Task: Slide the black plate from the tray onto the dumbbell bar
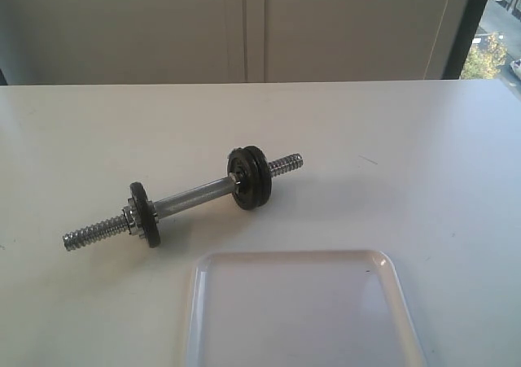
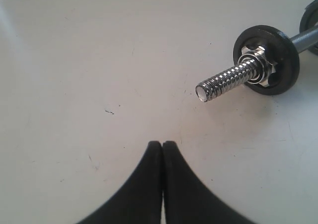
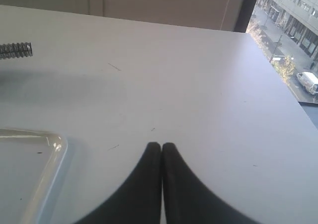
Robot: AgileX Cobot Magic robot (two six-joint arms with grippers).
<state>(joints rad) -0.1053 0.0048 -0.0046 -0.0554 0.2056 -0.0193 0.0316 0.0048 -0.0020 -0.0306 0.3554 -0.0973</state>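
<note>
Left gripper (image 2: 162, 144) — fingers pressed together with nothing between them, hanging over bare table (image 2: 74, 60). Ahead of its tips and off to one side lies the left threaded end of the dumbbell bar (image 2: 223, 80), pointing roughly back toward the fingers. A single black disc (image 2: 278, 60) sits on it behind a chrome nut (image 2: 256, 65).

In the exterior view the bar's long axis runs from lower left up to the right, with a pair of black discs (image 1: 244, 178) near the right end.

Tray (image 1: 301, 318) lies in front, right of centre, well apart from the bar — no disc on the part that shows.

Black plate (image 1: 256, 176): judged to be one of the pair, likely the outer one toward the right thread; cannot tell for sure.

Right gripper (image 3: 161, 147) is likewise closed and empty, near a tray corner, with the right bar end far off at the edge of its view.

Judgement: task looks complete. If any move is left, the right arm is the nearer to the tray and the right end.
</note>
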